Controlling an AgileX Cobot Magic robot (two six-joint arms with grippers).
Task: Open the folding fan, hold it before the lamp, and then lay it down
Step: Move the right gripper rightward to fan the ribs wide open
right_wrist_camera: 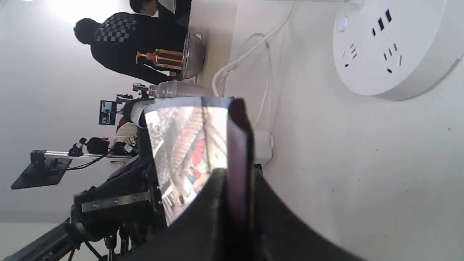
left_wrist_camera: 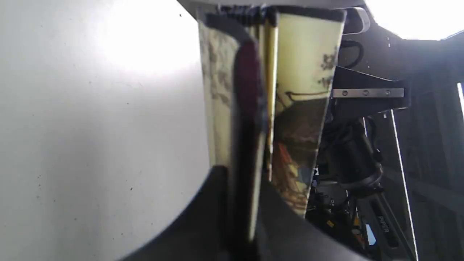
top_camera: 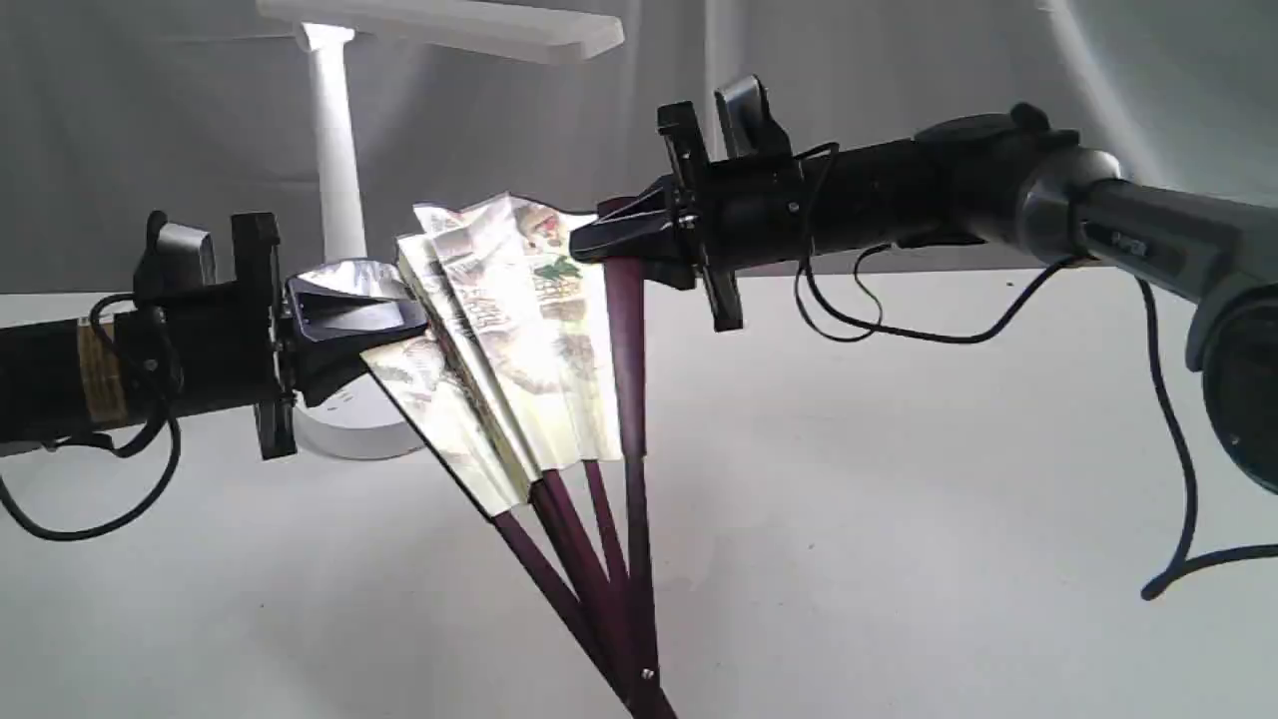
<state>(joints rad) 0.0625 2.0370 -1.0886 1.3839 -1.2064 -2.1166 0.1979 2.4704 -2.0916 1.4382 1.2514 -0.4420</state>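
In the exterior view, a folding fan (top_camera: 519, 330) is held partly spread between two grippers above a pale table (top_camera: 899, 499). Its painted leaf is turned toward the camera and its dark ribs run down to a pivot at the lower edge of the picture. Whether the pivot touches the table cannot be told. The left gripper (top_camera: 414, 320) is clamped on the left edge of the fan. The right gripper (top_camera: 589, 242) is clamped on the right outer rib near its top. A white lamp (top_camera: 334, 150) is seen behind the fan's left part, with its stem upright, its flat head lit and its round base on the table behind the left gripper.

In the left wrist view, the left gripper (left_wrist_camera: 243, 177) is shown with its jaws pressed onto a dark rib and folded pleats of the fan (left_wrist_camera: 301, 90). A painted pleat is spread beside them, and the right arm (left_wrist_camera: 362, 159) is seen beyond it.

In the right wrist view, the right gripper (right_wrist_camera: 237, 177) is shown closed on the dark outer rib of the fan (right_wrist_camera: 188, 145), with a painted panel opened beside it. The lamp's base (right_wrist_camera: 391, 47), with its sockets, is seen on the table, and a white cord (right_wrist_camera: 246, 54) lies near it. The left arm (right_wrist_camera: 116, 203) and a person in a dark checked top (right_wrist_camera: 134, 47) are seen farther off.
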